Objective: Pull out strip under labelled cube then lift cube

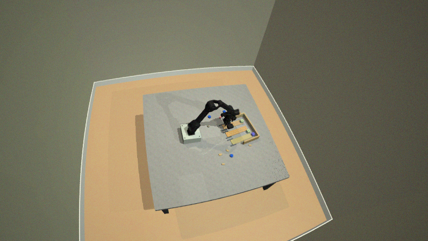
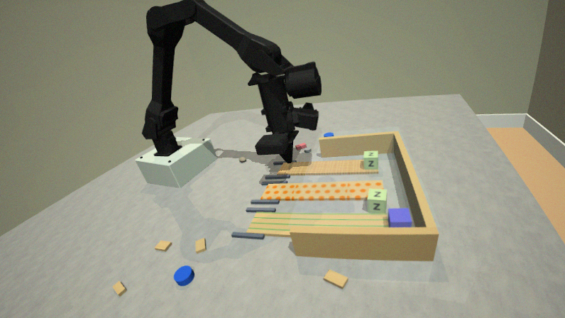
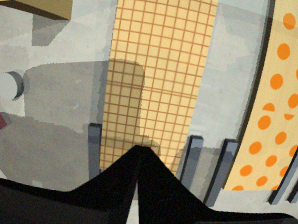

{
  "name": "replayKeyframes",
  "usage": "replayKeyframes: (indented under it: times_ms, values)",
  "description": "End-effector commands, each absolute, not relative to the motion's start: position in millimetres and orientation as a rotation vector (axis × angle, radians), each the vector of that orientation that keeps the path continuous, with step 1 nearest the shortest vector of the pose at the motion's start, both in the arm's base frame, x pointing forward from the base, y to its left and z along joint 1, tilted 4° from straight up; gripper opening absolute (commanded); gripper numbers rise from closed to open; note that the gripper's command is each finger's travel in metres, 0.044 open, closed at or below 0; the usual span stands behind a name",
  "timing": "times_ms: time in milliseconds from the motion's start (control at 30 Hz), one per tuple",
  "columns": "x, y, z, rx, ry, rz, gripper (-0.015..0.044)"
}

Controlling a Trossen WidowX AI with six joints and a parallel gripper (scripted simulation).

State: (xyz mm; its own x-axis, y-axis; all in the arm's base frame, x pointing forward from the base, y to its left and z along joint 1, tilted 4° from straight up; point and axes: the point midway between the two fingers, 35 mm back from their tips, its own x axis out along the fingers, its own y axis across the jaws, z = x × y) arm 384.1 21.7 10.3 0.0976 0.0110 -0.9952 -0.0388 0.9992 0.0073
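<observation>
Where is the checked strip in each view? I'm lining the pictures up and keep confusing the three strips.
Top: the checked strip lies just right of the gripper, the farthest strip in the tray.
Exterior: it runs from the shut gripper to a Z cube.
Wrist: it fills the centre, running up from the gripper.
Shared landmark: the orange-dotted strip beside it, seen in all three views.
</observation>
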Motion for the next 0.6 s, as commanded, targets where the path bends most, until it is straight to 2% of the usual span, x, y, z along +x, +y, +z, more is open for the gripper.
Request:
replayKeyframes:
  times_ms: [0, 567]
  values:
    - [384.5, 21.2, 1.2, -0.024, 1.475, 0.032, 0.0000]
    - [384.8, 21.2, -4.3, -0.024, 1.475, 0.032, 0.0000]
